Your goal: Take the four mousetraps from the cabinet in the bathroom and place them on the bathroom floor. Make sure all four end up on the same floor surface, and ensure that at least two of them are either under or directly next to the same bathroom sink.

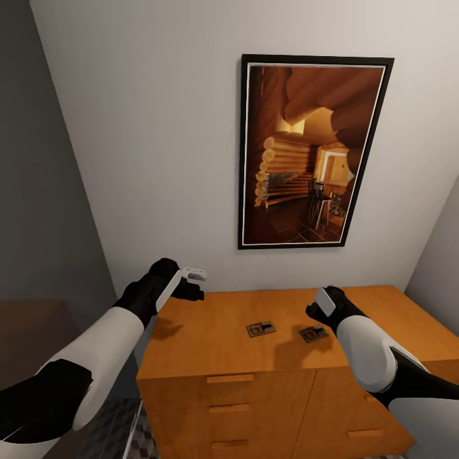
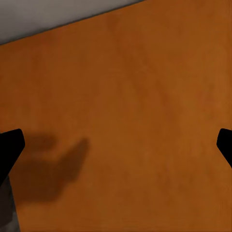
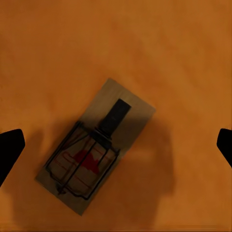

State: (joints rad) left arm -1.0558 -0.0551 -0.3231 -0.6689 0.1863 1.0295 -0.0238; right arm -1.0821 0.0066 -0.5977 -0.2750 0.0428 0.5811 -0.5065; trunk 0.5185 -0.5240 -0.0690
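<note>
Two mousetraps lie on top of the orange-brown cabinet (image 1: 191, 344): one (image 1: 261, 329) near the middle, the other (image 1: 313, 333) to its right, partly in the shadow of my right arm. My right gripper (image 1: 317, 310) hovers above that right mousetrap (image 3: 96, 147), which lies flat between the open black fingertips (image 3: 9, 150). My left gripper (image 1: 194, 287) hangs over the cabinet's back left corner; its black fingertips (image 2: 10, 147) stand wide apart over the bare wooden top (image 2: 125, 106) with nothing between them.
A framed picture (image 1: 312, 150) hangs on the white wall behind the cabinet. Drawer fronts with wooden bar handles (image 1: 229, 378) face me. A grey wall (image 1: 38, 191) closes the left side, and patterned floor tiles (image 1: 115, 433) show at the lower left.
</note>
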